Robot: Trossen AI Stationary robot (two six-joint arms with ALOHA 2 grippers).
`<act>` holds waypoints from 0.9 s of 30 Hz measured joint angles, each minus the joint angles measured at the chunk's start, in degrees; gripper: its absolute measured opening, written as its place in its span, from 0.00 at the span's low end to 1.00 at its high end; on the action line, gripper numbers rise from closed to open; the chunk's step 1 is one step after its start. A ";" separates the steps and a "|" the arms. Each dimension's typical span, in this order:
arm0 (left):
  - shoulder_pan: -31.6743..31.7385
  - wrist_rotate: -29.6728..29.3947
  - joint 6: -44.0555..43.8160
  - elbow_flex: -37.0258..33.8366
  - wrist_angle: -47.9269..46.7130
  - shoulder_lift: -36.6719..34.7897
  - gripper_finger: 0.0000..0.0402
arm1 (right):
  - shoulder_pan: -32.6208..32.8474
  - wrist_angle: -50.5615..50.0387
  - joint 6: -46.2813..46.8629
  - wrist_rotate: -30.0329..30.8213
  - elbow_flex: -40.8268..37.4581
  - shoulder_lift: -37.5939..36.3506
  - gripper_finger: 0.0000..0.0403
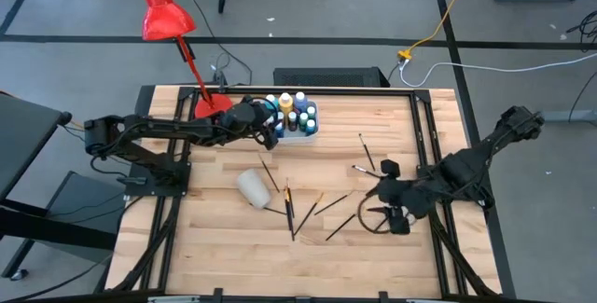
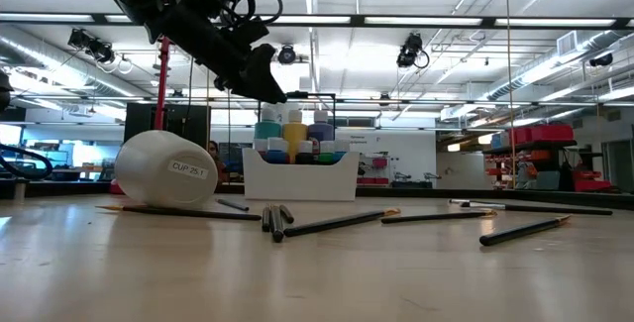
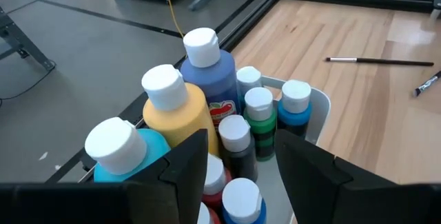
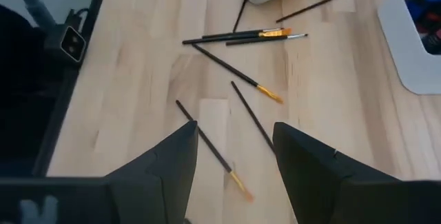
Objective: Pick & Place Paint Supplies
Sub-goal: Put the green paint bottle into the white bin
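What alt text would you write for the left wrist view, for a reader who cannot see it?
The left gripper, its two dark fingers open, hovers above a white plastic caddy packed with small white-capped paint bottles, among them a tall blue bottle and a yellow bottle. Beyond, a thin dark paintbrush lies on the wooden table.

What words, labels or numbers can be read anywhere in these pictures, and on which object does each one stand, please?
"CUP 25.1": on a small sticker on the white cup, which lies on its side on the table.
Label on the blue paint bottle: a red mark with print too small to read.
Signs in the room behind the table: too blurred to read.
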 joint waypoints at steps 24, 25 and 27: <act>0.00 -0.01 0.03 0.00 1.59 0.02 0.44 | 12.64 29.13 3.34 -5.35 -33.73 -22.59 0.48; 0.00 -0.01 0.36 0.00 1.77 0.02 0.44 | 13.18 30.03 3.29 -5.97 -34.67 -22.57 0.48; 0.00 -0.01 1.62 0.00 1.99 0.02 0.44 | 14.37 31.78 4.12 -6.27 -36.40 -22.54 0.48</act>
